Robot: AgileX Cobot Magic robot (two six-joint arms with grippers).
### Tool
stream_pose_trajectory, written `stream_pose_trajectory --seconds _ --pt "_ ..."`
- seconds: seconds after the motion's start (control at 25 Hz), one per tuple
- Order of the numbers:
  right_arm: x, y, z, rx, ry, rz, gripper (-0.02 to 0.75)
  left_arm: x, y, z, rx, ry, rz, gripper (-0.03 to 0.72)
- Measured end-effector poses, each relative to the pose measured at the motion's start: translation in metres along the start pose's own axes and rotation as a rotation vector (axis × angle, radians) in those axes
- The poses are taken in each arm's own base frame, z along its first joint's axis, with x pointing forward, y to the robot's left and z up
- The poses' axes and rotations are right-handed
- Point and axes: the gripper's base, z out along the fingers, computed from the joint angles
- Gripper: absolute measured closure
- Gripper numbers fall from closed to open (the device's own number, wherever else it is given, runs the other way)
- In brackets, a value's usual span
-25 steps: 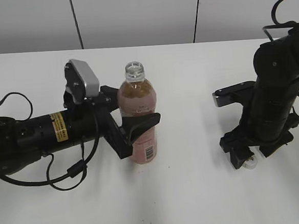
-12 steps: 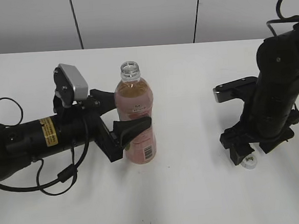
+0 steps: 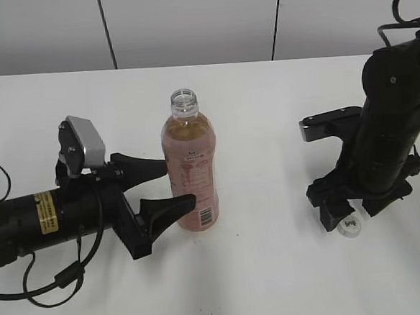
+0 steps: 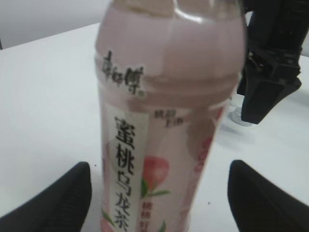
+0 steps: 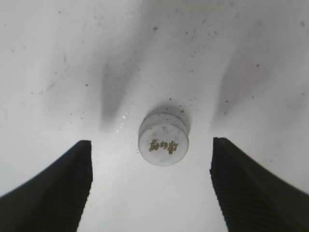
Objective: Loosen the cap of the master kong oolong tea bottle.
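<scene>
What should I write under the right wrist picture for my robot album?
Open right gripper hovers over the white cap, which sits loose on the speckled white table, off its bottle.

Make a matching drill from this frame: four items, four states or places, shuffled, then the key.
Items:
1. cap
2. master kong oolong tea bottle
3. left gripper
4. right gripper

States:
A. upright on the table, neck open
B. open, a finger on either side of the bottle's lower body, not touching it
C. lying on the table, top up, off the bottle
D. open above the table, fingers either side of the cap

Pairs: 1-C, 2-A, 3-B, 4-D
</scene>
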Motion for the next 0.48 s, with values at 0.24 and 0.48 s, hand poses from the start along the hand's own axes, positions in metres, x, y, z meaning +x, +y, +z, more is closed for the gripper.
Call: stream_pose_trajectory --seconds 0.24,0.48 --pt "0.004 0.001 -0.005 -0.011 0.025 0.010 0.162 -0.007 -0.008 -0.009 0.013 0.000 0.019 0.167" --pt "0.005 0.003 -0.028 -0.026 -0.042 0.019 0.162 -0.041 -0.002 -0.026 -0.085 0.014 0.134 0.171"
